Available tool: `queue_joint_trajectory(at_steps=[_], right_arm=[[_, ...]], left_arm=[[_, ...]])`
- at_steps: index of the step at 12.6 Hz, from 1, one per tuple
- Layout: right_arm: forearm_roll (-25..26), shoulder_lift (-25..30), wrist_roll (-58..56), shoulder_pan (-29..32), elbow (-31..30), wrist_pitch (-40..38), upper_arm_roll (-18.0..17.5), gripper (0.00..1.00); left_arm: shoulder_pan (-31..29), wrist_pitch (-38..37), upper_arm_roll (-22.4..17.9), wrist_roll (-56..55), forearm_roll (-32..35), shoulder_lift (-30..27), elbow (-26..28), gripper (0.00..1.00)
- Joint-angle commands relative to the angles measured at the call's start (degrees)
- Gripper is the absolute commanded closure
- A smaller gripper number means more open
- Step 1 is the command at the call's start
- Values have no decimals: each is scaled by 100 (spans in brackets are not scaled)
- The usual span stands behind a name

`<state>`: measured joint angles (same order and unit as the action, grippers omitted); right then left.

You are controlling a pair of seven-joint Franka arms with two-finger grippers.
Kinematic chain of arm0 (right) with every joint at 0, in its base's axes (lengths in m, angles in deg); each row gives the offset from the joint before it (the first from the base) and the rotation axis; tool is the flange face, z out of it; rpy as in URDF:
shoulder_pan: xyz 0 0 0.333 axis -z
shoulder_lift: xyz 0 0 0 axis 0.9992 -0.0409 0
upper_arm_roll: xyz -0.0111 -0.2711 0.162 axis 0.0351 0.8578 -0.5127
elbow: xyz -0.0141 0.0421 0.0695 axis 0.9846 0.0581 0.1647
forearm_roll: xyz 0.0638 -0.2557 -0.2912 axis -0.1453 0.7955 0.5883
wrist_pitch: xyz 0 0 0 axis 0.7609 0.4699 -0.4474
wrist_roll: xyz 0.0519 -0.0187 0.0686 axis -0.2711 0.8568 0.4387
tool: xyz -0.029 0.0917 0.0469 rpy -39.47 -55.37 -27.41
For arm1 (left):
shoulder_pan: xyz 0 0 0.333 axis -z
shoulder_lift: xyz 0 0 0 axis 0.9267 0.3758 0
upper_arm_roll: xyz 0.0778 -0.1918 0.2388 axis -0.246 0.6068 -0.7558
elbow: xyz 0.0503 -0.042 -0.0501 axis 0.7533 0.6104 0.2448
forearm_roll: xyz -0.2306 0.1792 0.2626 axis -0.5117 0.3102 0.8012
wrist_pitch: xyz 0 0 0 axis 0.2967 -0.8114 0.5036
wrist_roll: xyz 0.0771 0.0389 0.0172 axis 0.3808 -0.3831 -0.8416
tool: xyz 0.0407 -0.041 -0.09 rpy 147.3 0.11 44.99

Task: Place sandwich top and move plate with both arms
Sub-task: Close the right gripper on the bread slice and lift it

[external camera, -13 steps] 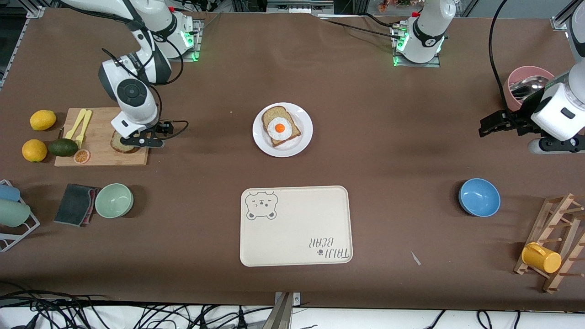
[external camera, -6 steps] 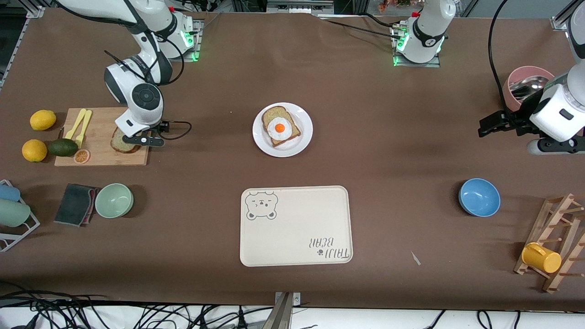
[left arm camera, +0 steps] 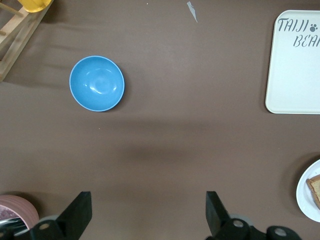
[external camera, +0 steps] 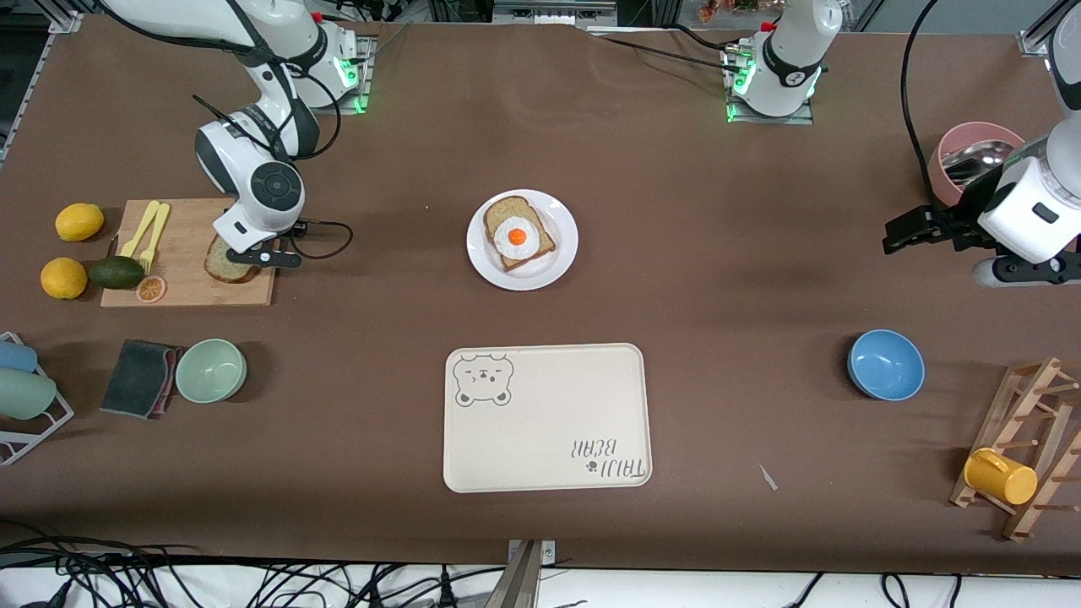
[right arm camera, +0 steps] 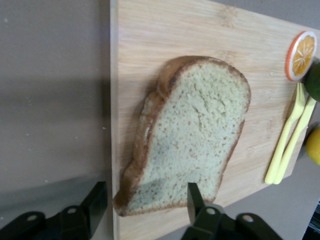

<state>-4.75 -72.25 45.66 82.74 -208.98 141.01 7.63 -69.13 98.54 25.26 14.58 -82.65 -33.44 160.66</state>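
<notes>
Both arms: glossy white shells with dark grey bands at the joints. Right arm [external camera: 253,160] has a round dark grey cap on the wrist joint and a thin black cable looping off beside it. Left arm [external camera: 1034,207] carries a thick black cable arcing overhead and a small dark slot on its white wrist housing. Bases glow green, red button on each. Gripper fingers matte black with small silver screws.

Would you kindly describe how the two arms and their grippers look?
Both arms are glossy white with dark grey joint bands and round caps, black cables looping alongside, and green-lit bases. The right gripper and left gripper are matte black, with two flat angular fingers.
</notes>
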Motion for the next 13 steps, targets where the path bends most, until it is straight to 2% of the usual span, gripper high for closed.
queue_joint_trajectory(at_steps=[1, 6, 9, 12, 13], right_arm=[[90, -35, -48, -1, 77, -102, 26, 30], [81, -211, -48, 78, 104, -41, 35, 32], [72, -220, -57, 87, 174, -84, 35, 48], [46, -220, -74, 87, 227, -102, 35, 73], [37, -246, -74, 87, 253, -102, 35, 78]], left_arm=[[14, -60, 38, -128, 75, -26, -15, 0], [6, -51, 30, -128, 75, -17, -15, 0], [-3, -51, 30, -128, 75, -17, -15, 0], [-38, -43, 30, -110, 75, -9, -15, 0], [-47, -43, 30, -110, 75, 0, -23, 0]])
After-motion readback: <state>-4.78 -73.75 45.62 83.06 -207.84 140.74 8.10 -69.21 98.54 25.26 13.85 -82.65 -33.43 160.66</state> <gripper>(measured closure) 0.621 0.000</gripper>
